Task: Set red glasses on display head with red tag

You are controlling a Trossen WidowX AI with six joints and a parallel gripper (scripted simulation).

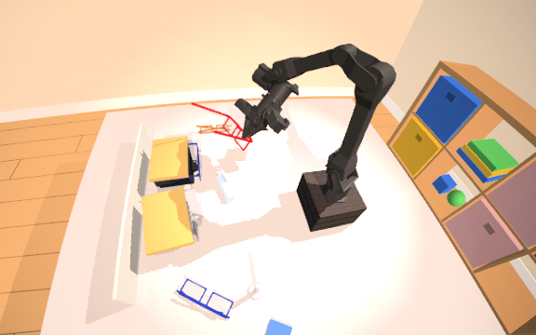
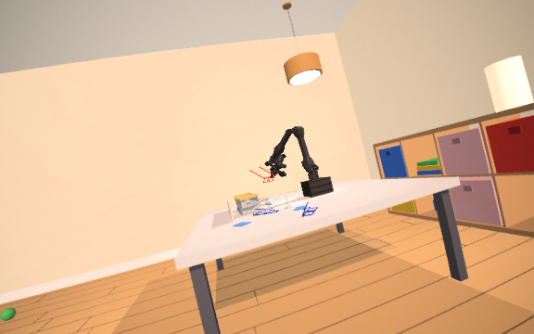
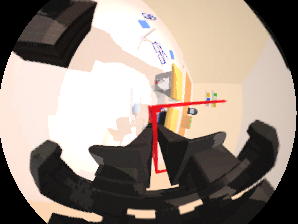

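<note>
While the gripper (image 1: 246, 136) (image 2: 273, 175) (image 3: 153, 128) pinches the red glasses (image 1: 234, 127) (image 2: 267, 179) (image 3: 154, 131) in the air, clear of both heads, the pick-up is done, and carrying, seating them straight and letting go remain

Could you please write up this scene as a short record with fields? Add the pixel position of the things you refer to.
Gripper (image 1: 247, 135) (image 2: 273, 175) (image 3: 154, 125): closed on the red glasses
Red glasses (image 1: 210, 110) (image 2: 257, 174) (image 3: 190, 103): held in the air, temples spread, on neither head
Grey head (image 1: 196, 224) (image 2: 247, 206) (image 3: 164, 84): wears no red glasses; a small red mark shows on it, likely the tag
Black head (image 1: 194, 166) (image 3: 162, 117): blue glasses at its face
Loose glasses (image 1: 203, 304) (image 2: 265, 211) (image 3: 160, 52): blue, on the table (image 1: 389, 279) (image 2: 378, 201) (image 3: 75, 100)
Placement: not done
</note>
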